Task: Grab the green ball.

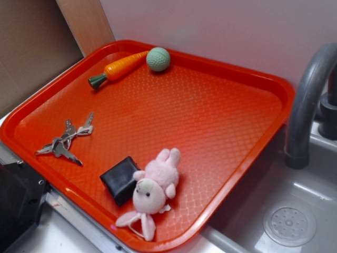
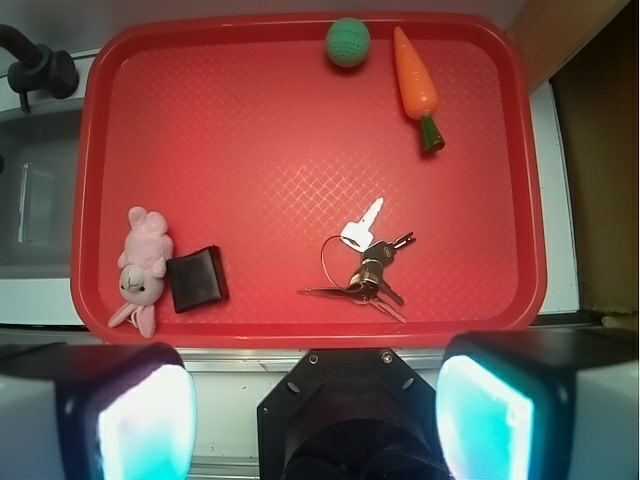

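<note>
Gripper (image 2: 315,415) fingers stand wide apart, empty, hanging over the tray's (image 2: 300,335) near edge. Far off, the green ball (image 2: 348,43) rests against the far rim, just beside the carrot (image 2: 416,85). Dimpled, round and probably light, it may roll; pinch across its middle.

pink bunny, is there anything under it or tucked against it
A black block sits against the pink bunny, touching its head side on the red tray. A thin white loop shows by its lower ears. Whatever lies directly beneath its body is covered.
</note>
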`<state>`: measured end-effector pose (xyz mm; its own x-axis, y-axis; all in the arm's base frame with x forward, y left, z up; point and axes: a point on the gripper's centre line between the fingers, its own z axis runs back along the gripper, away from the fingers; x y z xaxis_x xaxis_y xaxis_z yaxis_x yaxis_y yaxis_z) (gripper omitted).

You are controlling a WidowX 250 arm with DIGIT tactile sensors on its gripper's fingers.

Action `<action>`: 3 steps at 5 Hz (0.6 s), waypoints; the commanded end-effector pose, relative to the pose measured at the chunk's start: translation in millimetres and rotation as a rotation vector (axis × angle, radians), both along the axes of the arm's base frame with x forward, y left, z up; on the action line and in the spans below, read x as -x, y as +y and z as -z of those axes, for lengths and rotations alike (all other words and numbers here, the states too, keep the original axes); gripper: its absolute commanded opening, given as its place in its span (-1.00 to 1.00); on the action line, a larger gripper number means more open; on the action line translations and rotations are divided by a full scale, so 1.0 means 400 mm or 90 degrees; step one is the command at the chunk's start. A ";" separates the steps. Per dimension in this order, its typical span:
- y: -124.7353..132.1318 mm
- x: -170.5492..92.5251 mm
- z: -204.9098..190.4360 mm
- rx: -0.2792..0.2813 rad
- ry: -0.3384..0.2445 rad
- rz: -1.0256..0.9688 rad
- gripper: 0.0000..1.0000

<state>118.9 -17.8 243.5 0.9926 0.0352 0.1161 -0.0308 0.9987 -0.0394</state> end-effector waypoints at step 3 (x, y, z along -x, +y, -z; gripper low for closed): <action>0.014 -0.252 0.164 -0.011 -0.048 -0.056 1.00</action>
